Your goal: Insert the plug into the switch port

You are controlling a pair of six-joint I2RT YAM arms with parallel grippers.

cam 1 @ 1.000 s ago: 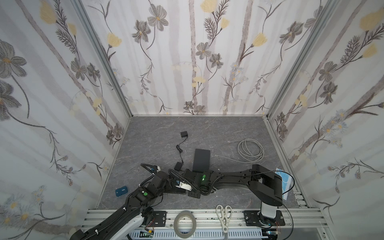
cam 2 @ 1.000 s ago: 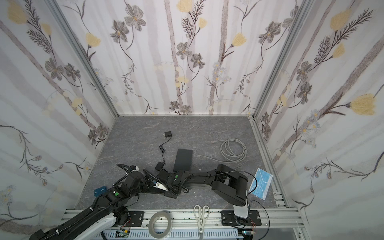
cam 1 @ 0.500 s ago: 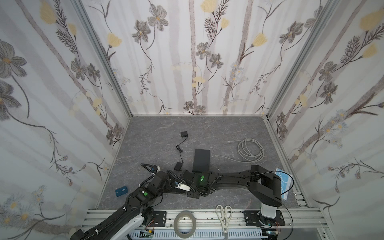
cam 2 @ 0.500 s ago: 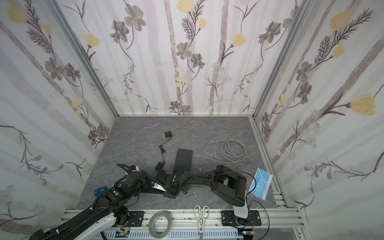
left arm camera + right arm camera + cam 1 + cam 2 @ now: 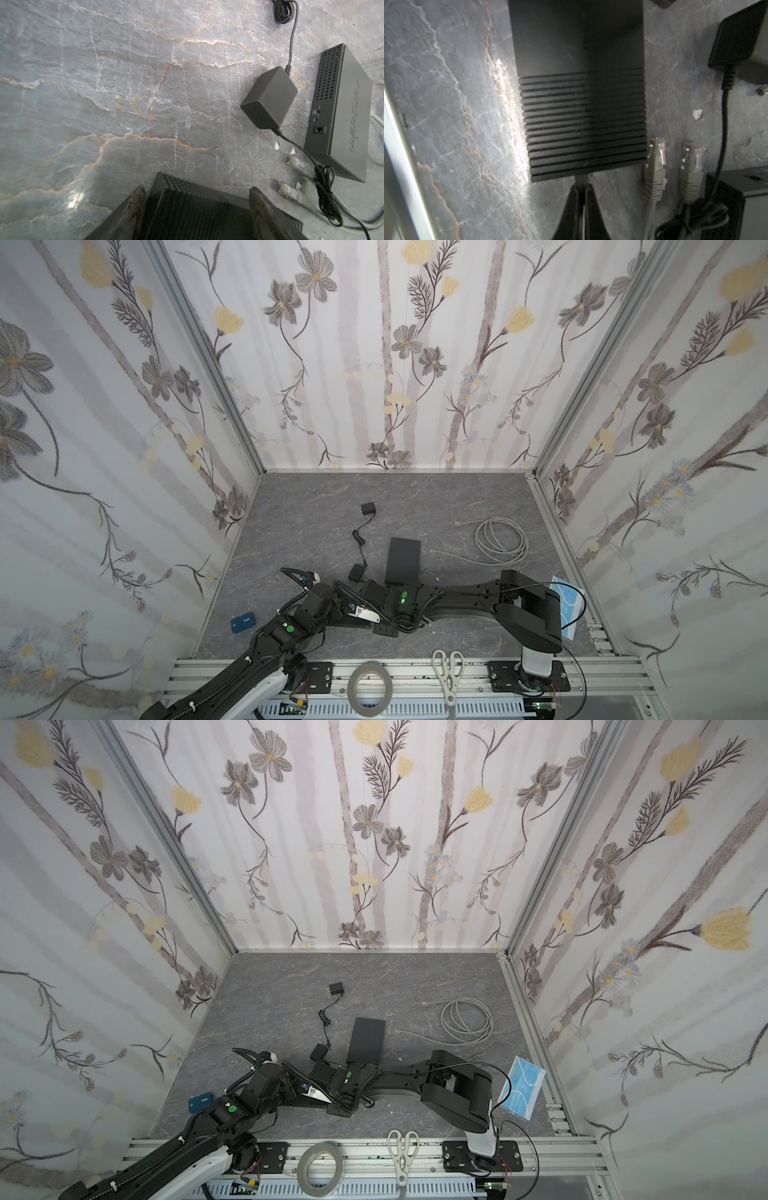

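The switch [image 5: 581, 104], a black box with a ribbed top, lies flat on the grey stone floor near the front in both top views [image 5: 374, 591] [image 5: 322, 1073]. In the left wrist view my left gripper [image 5: 197, 189] straddles it, one finger [image 5: 137, 199] at its short left end, the other across its long back edge. My right gripper [image 5: 582, 186] is shut on the grey plug [image 5: 581, 179], whose tip meets the switch's near edge. The plug's front end is hidden there. A thin white cable runs back between the right fingers.
Two loose grey network plugs [image 5: 656, 151] [image 5: 691, 155] lie beside the switch. A perforated black box marked MERCURY [image 5: 345, 108] and a power adapter [image 5: 270, 97] sit close by. A coiled grey cable [image 5: 500, 541] lies right, a blue item [image 5: 243, 623] left, and scissors [image 5: 448, 670] and tape [image 5: 370, 682] on the front rail.
The right gripper has edged slightly to the left, toward the switch. The left arm holds its place.
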